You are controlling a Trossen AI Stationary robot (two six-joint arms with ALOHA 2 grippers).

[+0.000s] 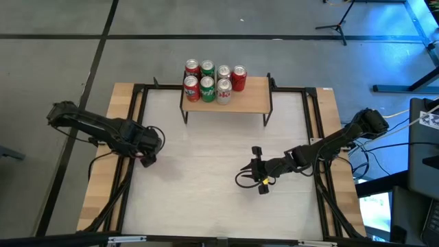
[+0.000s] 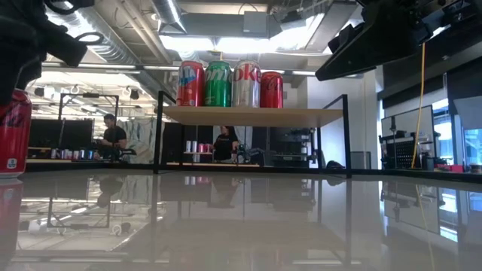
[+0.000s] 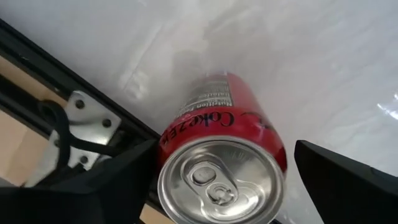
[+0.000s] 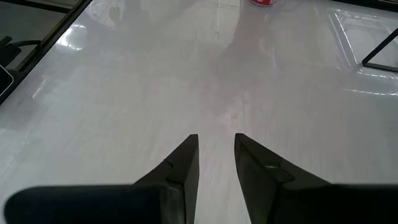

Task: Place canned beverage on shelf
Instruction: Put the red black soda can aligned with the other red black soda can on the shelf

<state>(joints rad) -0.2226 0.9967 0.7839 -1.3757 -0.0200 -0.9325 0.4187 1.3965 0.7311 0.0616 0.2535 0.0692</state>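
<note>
The pale desk (image 1: 206,199) carries the shelf (image 1: 241,101) at its far edge (seven cans already on it). The left pincer (image 3: 224,186) stands spread around an upright red can (image 3: 227,149), fingers apart from it. The right pincer (image 4: 216,155) hovers mid-desk, narrowly parted, holding nothing.

You see a brightly lit scene: overhead ceiling lights (image 2: 215,41) glare on the glossy tabletop (image 2: 241,218), which mirrors the room. A blue cast tints the floor (image 1: 384,41). The nearest can (image 2: 13,135) looks sharp.
</note>
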